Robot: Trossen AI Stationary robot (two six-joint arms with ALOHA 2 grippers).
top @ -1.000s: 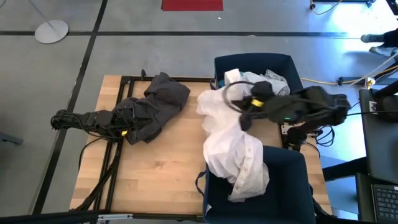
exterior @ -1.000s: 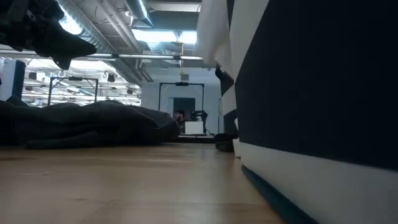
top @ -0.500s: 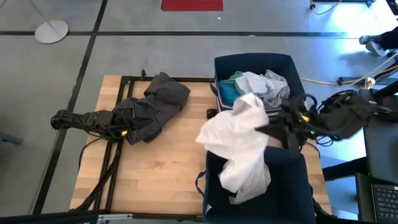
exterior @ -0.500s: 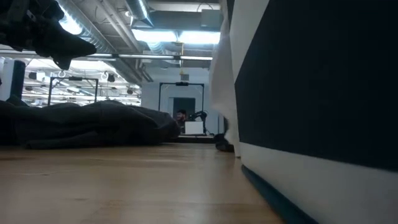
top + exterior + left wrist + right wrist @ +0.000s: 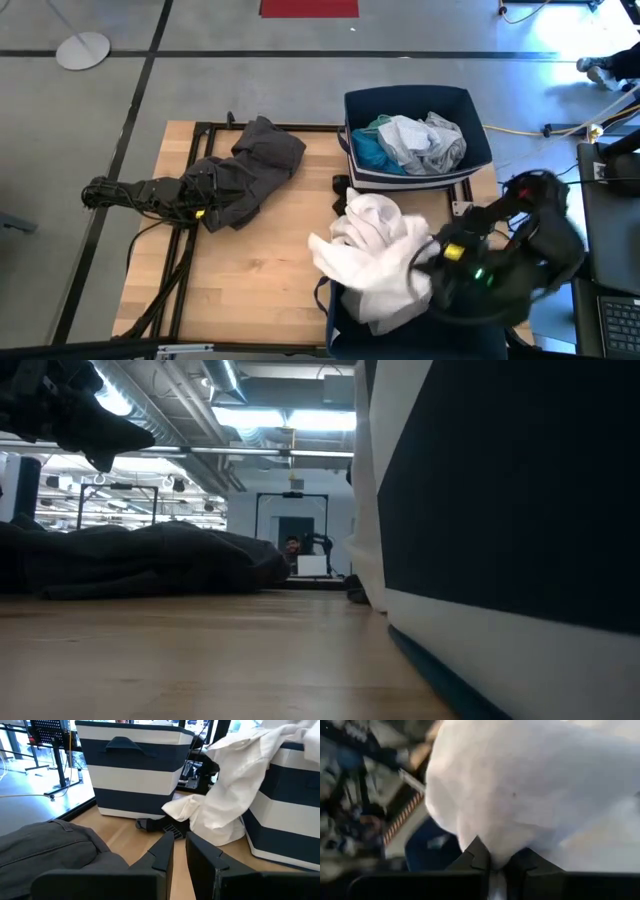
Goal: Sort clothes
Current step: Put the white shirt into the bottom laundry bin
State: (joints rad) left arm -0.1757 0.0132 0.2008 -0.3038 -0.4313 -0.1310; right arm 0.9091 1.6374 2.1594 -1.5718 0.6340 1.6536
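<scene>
A white garment point(image 5: 375, 255) lies bunched over the left rim of the near navy bin point(image 5: 345, 335). My right gripper point(image 5: 432, 264) is shut on it above that bin. A dark grey garment point(image 5: 255, 165) lies spread on the table's left half. My left gripper point(image 5: 215, 195) hovers over it, slightly open and empty; its fingers show in the left wrist view point(image 5: 179, 842). The far bin point(image 5: 470, 120) holds turquoise point(image 5: 370, 145) and pale grey-blue point(image 5: 415, 140) garments. My right gripper pinches a bunched fold of the white garment point(image 5: 496, 866) between its two fingers. The cloth swells out beyond the fingers and hangs slack. It drapes over the near bin's rim point(image 5: 260, 780), and its lower end point(image 5: 200, 820) reaches down to the table.
Black cables and a dark frame point(image 5: 175, 270) run along the table's left side. A small dark object point(image 5: 340, 183) lies in front of the far bin. Bare wood point(image 5: 250, 280) lies between the dark garment and the near bin.
My right gripper has swung from above the far bin toward the table's near edge, still shut on the white garment. The garment has been pulled off the far bin, lifted, and gathered into a heap at the near bin's left rim.
</scene>
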